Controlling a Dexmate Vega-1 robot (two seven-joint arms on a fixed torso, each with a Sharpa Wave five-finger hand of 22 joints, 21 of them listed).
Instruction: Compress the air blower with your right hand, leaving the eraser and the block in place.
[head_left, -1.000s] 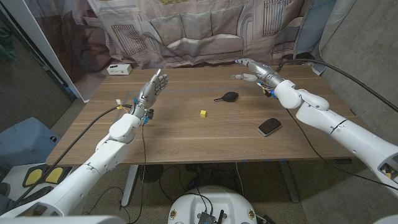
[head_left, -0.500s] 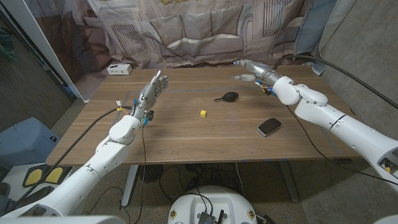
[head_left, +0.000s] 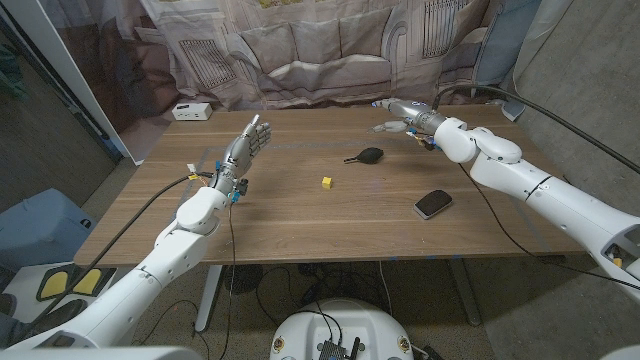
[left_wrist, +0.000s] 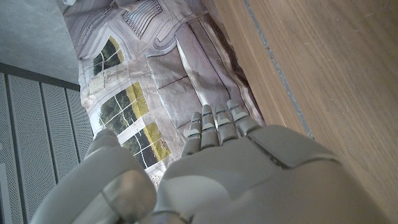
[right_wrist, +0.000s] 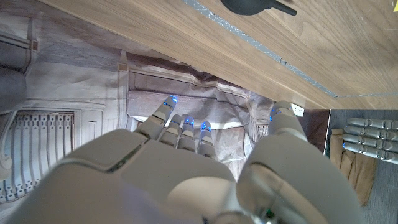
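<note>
task barely begun: blower (head_left: 367, 155) not yet touched, lying on the table (head_left: 300, 215) below and to the inside of the right hand (head_left: 400, 112), nozzle pointing away from that hand toward the robot's left. right hand raised over the far edge of the table, fingers apart and stretched out, holding nothing; seen from its wrist, fingertips (right_wrist: 180, 121) aimed past the table edge at the curtain, with the blower (right_wrist: 252, 5) off to the side of the hand, well apart from it. block (head_left: 326, 182) a little nearer the robot than the blower, eraser (head_left: 433, 204) nearer still and well to the inside of the right forearm; both undisturbed as far as can be judged. left hand (head_left: 246, 146) up on its own side, palm upright, fingers spread, empty, far from all three things. left to do, by judgement: bring the right hand down and inward over the bulb, close around it, squeeze. approach best kept on the far side, away from block and eraser, to avoid nudging either.
</note>
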